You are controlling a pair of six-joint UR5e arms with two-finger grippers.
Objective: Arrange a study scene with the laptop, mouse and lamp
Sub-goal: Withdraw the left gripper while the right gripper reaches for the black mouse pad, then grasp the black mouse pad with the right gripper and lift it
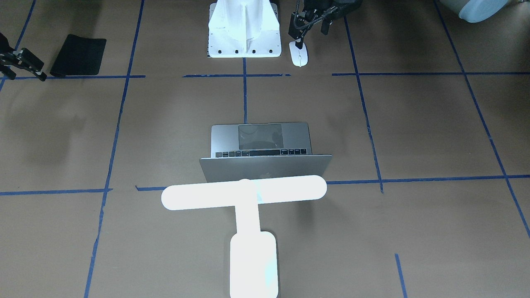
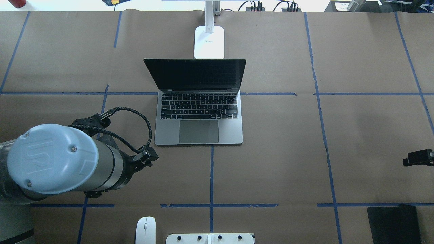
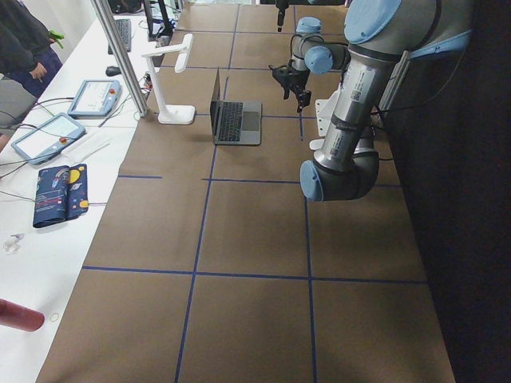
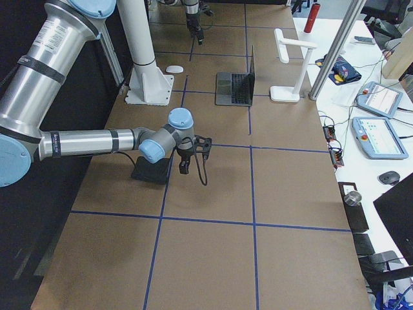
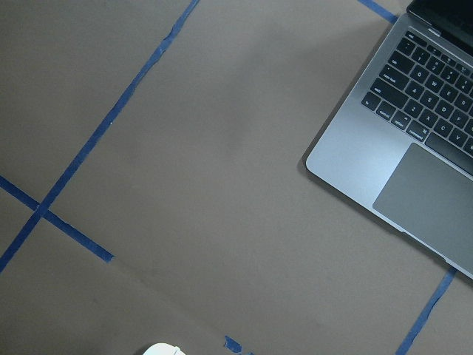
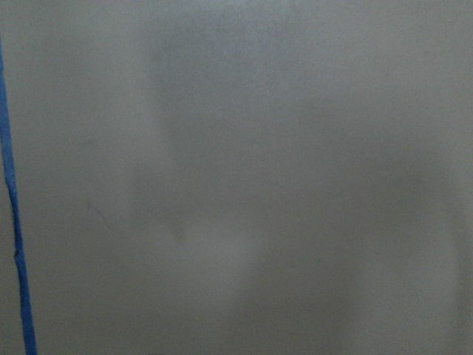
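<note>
Brown paper table (image 2: 288,152). My left gripper (image 1: 309,24) hovers by the near edge, left of centre; I cannot tell how wide it is. Flat white oval mouse (image 2: 145,229) lies at that edge. Slim grey metal laptop (image 2: 198,125) sits mid-table, lid raised, with the white T-shaped desk lamp (image 2: 209,42) behind it at the far edge. My right gripper (image 1: 26,75), jaws apart and empty, hangs by the right edge.

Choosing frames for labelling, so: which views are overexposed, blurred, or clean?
Front-facing view: the lamp is blown out to flat white, its head overlapping the laptop lid. Right wrist view: dim and soft, only brown paper and a blue tape line. Overhead view: sharp, keys distinct.
</note>
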